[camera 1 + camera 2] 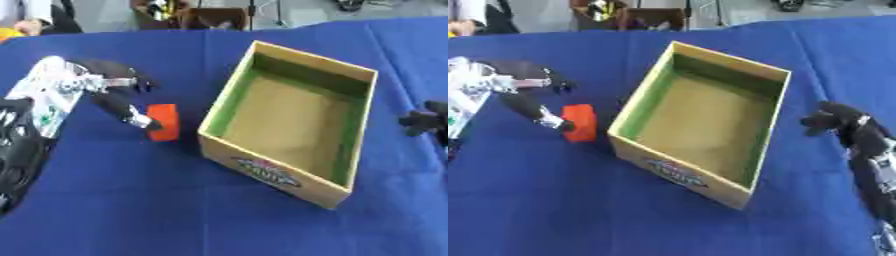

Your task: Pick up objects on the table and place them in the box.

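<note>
Item 1: left hand [105, 85], entering from the left edge, silver-and-black. Its fingers are spread and bent down toward the orange block [164, 122], one fingertip touching the block's left face, the others arched above and behind it; whether the block is yet pinched cannot be told. The pose reads as a reach set up to close on the block from its outer side, so that a lift can carry it rightward over the near wall.

Item 2: orange block, the 1 loose object visible. It lies on the blue tablecloth [131, 200], just beside the left wall of the box, outside it.

Item 3: cardboard box [346, 77], open-topped, set askew on the cloth, green lining on its inner walls, a printed label on its front face. Contents: nothing visible; the brown floor is bare.

Item 4: right hand [833, 120], at the right edge, well apart from the box. Fingers curled in, holding nothing; it appears idle, kept clear of the working side
</note>
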